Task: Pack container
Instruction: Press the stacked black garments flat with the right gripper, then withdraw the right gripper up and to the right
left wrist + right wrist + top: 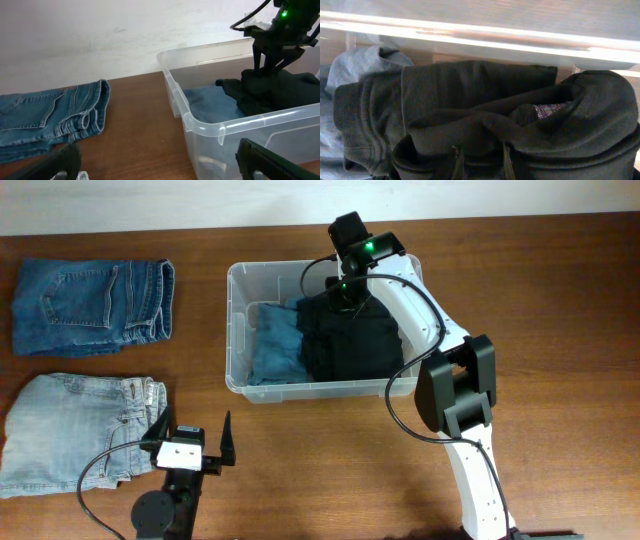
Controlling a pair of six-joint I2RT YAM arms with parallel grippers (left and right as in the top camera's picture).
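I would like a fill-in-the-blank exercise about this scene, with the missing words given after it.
1. The black garment and the blue garment lie inside the clear ___.
2. The jaws of the left gripper are wide ___.
3. Two pairs of ___ lie on the table.
Missing words: container; open; jeans.

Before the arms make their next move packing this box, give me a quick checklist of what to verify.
1. Right gripper pinching a fold of the black garment: ok.
2. Black garment inside the container, beside the blue garment: ok.
3. Left gripper open and empty: ok.
4. Everything packed: not ok; dark jeans and light jeans lie on the table.
5. Room left for both jeans: cannot tell.
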